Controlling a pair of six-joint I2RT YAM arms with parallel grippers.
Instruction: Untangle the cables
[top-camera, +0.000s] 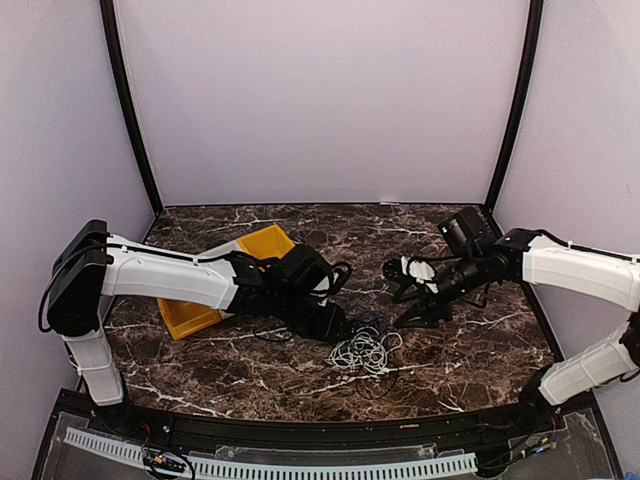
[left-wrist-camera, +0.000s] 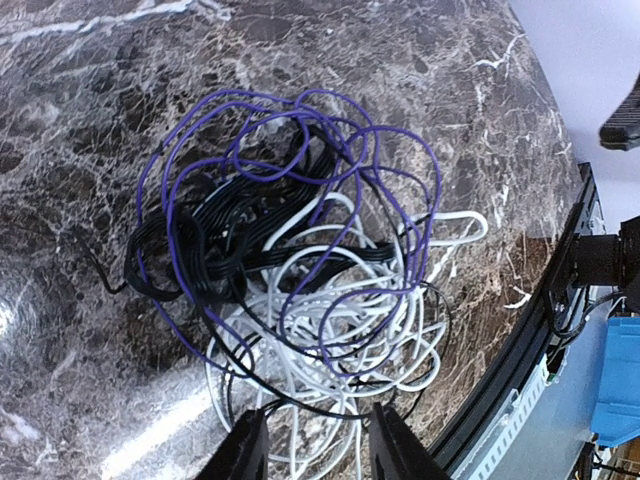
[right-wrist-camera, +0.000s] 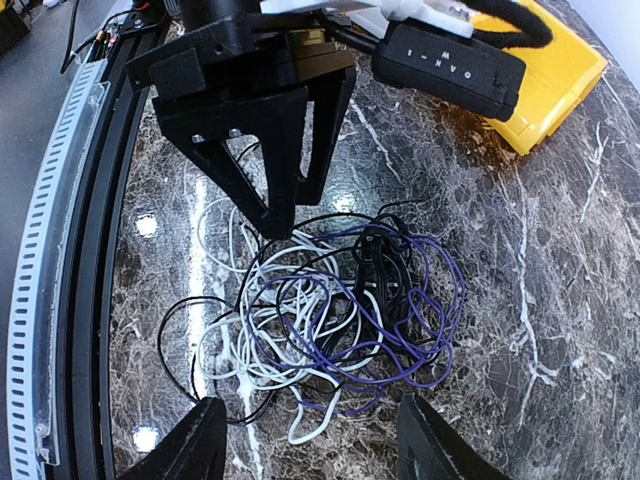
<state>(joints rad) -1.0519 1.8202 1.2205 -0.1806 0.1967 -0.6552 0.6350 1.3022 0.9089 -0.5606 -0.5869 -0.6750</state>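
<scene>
The cables (top-camera: 365, 350) lie in one small tangle on the marble table, just in front of the middle. Purple, black and white cords are looped through each other, as the left wrist view (left-wrist-camera: 300, 290) and the right wrist view (right-wrist-camera: 330, 310) show. My left gripper (top-camera: 335, 328) is open at the tangle's left edge. Its fingers (left-wrist-camera: 245, 445) straddle white loops and one thin black cord without closing on them. My right gripper (top-camera: 408, 296) is partly open and empty, hovering above the tangle's far right side. Its own view shows the left gripper (right-wrist-camera: 288, 215) at the tangle's other side.
A yellow bin (top-camera: 230, 280) stands on the table behind the left arm, also in the right wrist view (right-wrist-camera: 545, 80). The black front rail (top-camera: 300, 435) with a white slotted strip runs close to the tangle's near side. Light walls enclose the table.
</scene>
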